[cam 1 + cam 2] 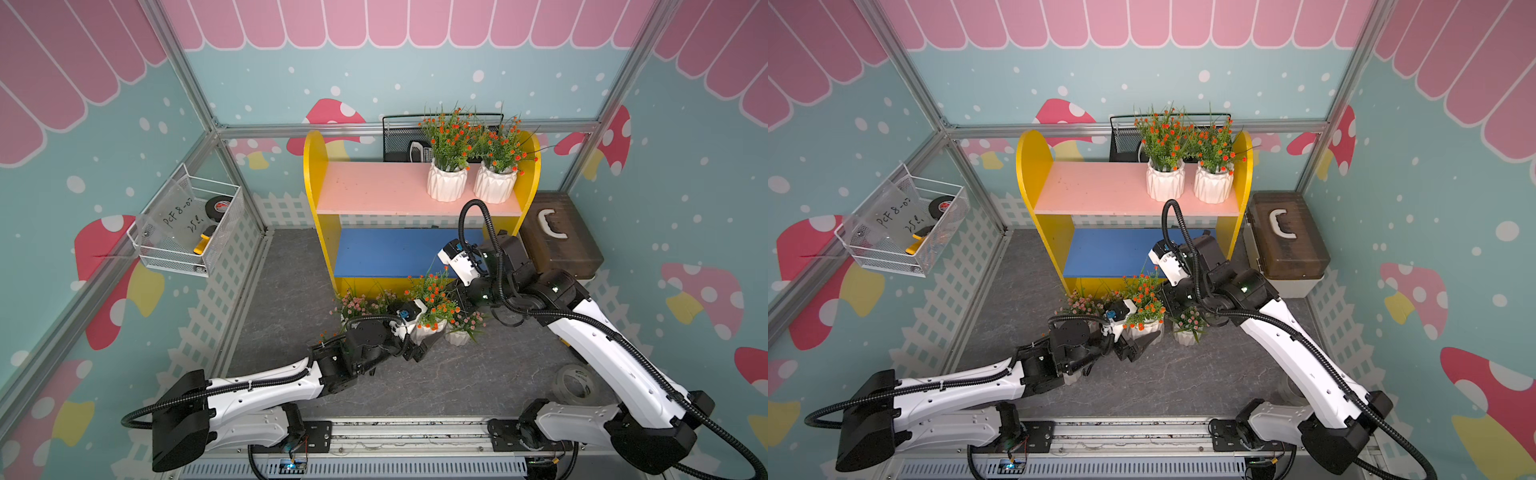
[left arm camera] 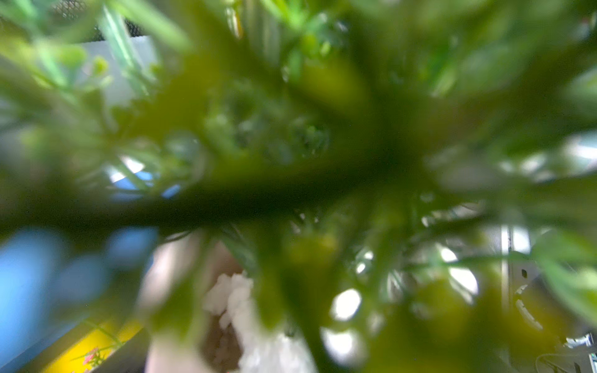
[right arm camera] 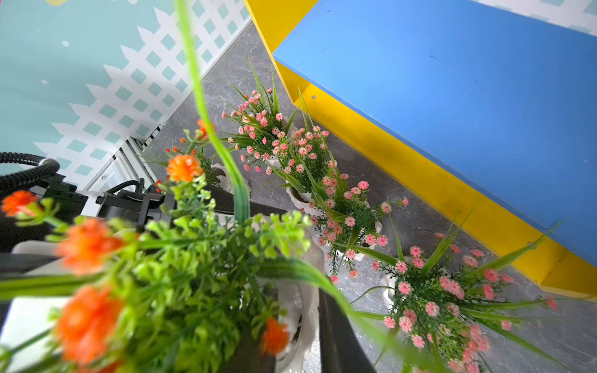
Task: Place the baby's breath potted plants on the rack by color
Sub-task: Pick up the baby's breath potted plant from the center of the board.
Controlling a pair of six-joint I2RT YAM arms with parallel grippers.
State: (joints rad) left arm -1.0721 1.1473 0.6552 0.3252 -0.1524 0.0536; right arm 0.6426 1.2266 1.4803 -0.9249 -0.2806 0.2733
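The rack has a pink shelf that bears two orange-flowered plants; its blue shelf is bare. In the air in front, an orange-flowered plant stands up from its white pot. My left gripper is shut on that pot. The right gripper has the pot's rim between its fingers; whether they press it is unclear. Several pink-flowered plants stand on the floor along the rack. Another orange-flowered plant is partly hidden by the left arm.
A black wire basket stands behind the rack. A white wire basket hangs on the left wall. A brown lidded box sits right of the rack. A tape roll lies by the right arm.
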